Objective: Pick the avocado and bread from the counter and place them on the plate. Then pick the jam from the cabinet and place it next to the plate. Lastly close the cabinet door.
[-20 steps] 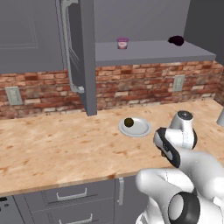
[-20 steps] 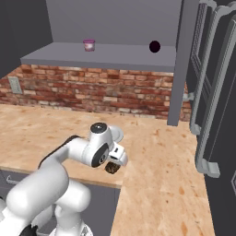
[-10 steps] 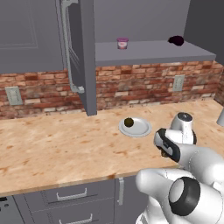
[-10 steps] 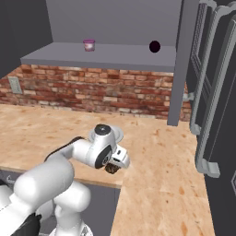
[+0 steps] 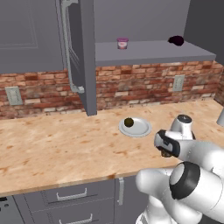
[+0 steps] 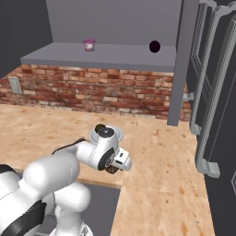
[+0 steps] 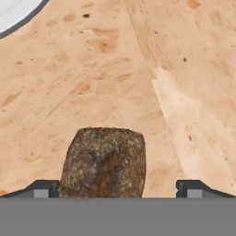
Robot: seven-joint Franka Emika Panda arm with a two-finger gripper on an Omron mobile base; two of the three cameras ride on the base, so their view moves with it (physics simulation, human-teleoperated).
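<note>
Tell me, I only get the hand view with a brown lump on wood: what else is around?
Observer: That lump is the bread, lying between the open tool's tips. An avocado already sits on the plate.
Visitor: Anything higher up?
Observer: A pink jam stands on the cabinet shelf.
Visitor: Is the cabinet shut?
Observer: No, its door is swung open.
</note>
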